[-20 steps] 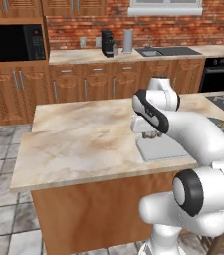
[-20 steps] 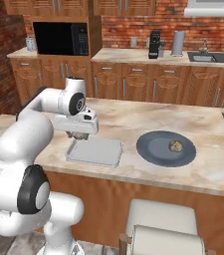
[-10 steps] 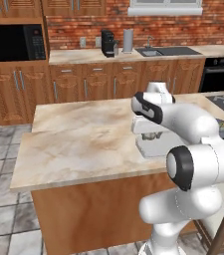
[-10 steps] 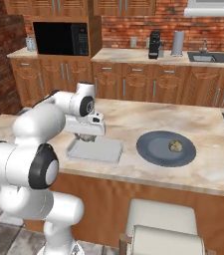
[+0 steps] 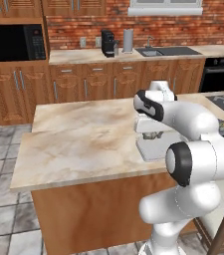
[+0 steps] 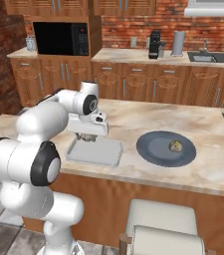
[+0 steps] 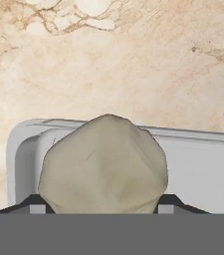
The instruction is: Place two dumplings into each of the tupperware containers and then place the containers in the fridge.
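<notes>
1. Holding a dumpling (image 7: 103,167) between the fingertips (image 7: 31,203), the hand (image 6: 87,136) hangs low over the tupperware container (image 6: 94,152) on the worktop (image 6: 133,118); I read the jaws as clamped on the dumpling, standing fairly wide because the lump is wide.
2. From the hand view, the dumpling sits above the container's far corner, close to the rim (image 7: 29,127). My worry is that a release from here lets it land on the rim or roll out onto the worktop rather than settle inside.
3. I see one more dumpling (image 6: 175,146) on the round grey plate (image 6: 156,154), well to the right of the container. I cannot tell whether anything already lies in the container, because the arm and the held dumpling cover much of it.
4. If I lower too far, the fingertips could press the thin tray wall and shove the container along the worktop toward the near edge, which it already sits close to in the left base view (image 5: 156,149).
5. Opening too sharply could make the soft dumpling stick to one fingertip and drop off-centre.
6. I see just one container from here, so the second must be found before any fridge step.
</notes>
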